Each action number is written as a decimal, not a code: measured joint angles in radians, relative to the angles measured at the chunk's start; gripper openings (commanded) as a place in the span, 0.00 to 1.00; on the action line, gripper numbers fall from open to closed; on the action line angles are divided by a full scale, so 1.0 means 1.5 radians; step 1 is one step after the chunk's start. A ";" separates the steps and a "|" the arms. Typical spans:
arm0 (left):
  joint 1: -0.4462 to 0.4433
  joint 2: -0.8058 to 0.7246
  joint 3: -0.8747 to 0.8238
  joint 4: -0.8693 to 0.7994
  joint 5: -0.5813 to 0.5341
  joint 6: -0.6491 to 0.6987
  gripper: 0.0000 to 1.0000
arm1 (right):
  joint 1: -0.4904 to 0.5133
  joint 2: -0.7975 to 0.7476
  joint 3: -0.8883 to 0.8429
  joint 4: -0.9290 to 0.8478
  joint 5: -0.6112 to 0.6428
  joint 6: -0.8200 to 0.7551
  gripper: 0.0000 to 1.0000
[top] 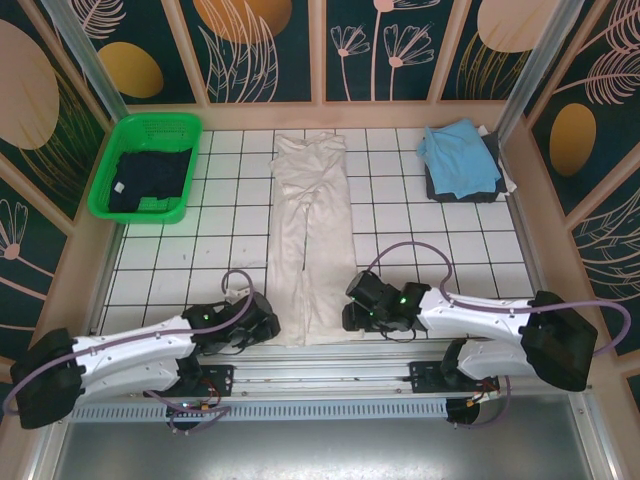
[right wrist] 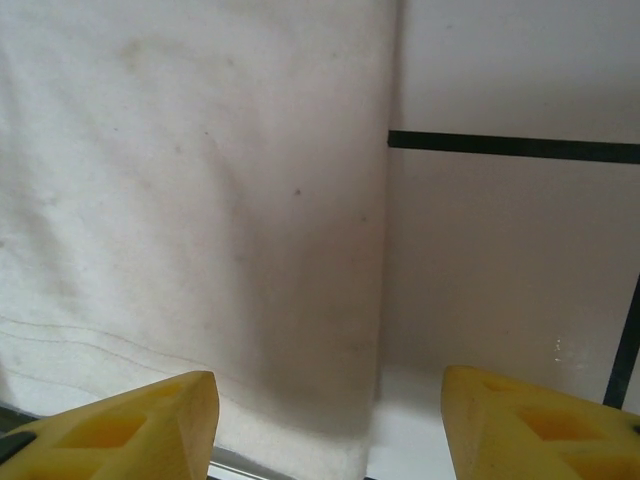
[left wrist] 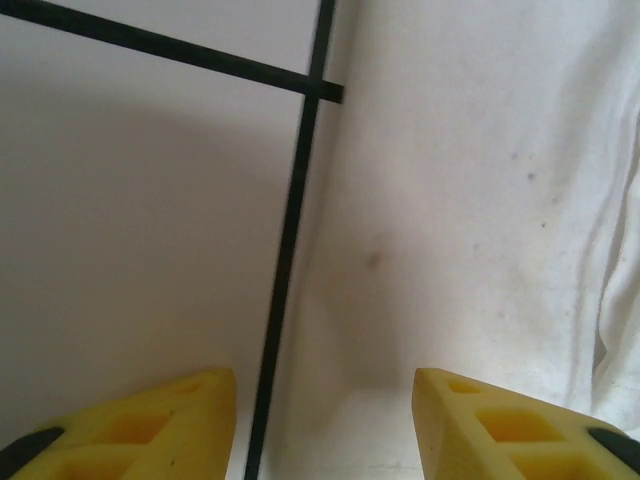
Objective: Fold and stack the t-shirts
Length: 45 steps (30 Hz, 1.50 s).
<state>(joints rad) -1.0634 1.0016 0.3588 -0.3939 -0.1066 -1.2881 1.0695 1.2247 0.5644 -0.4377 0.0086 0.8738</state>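
A cream-white t-shirt (top: 312, 240) lies in a long narrow strip down the middle of the gridded table, sides folded in. My left gripper (top: 268, 325) sits at its near left corner, open, yellow fingers (left wrist: 150, 425) straddling the cloth's left edge (left wrist: 450, 220). My right gripper (top: 350, 315) is at the near right corner, open, over the cloth's right edge (right wrist: 200, 220). A light blue shirt (top: 458, 155) lies folded on a dark grey one (top: 492, 150) at the far right. A dark navy shirt (top: 148, 182) fills the green basket (top: 150, 125).
The green mesh basket stands at the far left corner. Patterned wooden walls (top: 320, 50) close in the table on three sides. A metal rail (top: 330, 365) runs along the near edge by the arm bases.
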 measured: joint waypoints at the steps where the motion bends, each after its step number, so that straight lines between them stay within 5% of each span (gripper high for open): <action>1: -0.001 0.008 0.002 -0.001 -0.002 0.000 0.50 | 0.000 0.002 0.000 0.000 -0.001 0.000 0.60; 9: -0.003 -0.006 -0.014 0.000 -0.008 -0.001 0.35 | 0.001 0.006 -0.003 0.003 -0.004 -0.002 0.59; 19: -0.003 -0.020 -0.019 0.013 -0.002 0.003 0.50 | -0.015 -0.022 -0.003 -0.035 0.014 -0.008 0.62; 45: -0.011 -0.007 -0.030 0.021 -0.017 0.007 0.36 | -0.018 -0.049 -0.047 0.013 -0.058 -0.013 0.56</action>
<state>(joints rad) -1.0794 0.9909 0.3141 -0.3630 -0.1318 -1.2770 1.0420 1.1511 0.4934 -0.4183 -0.0780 0.8539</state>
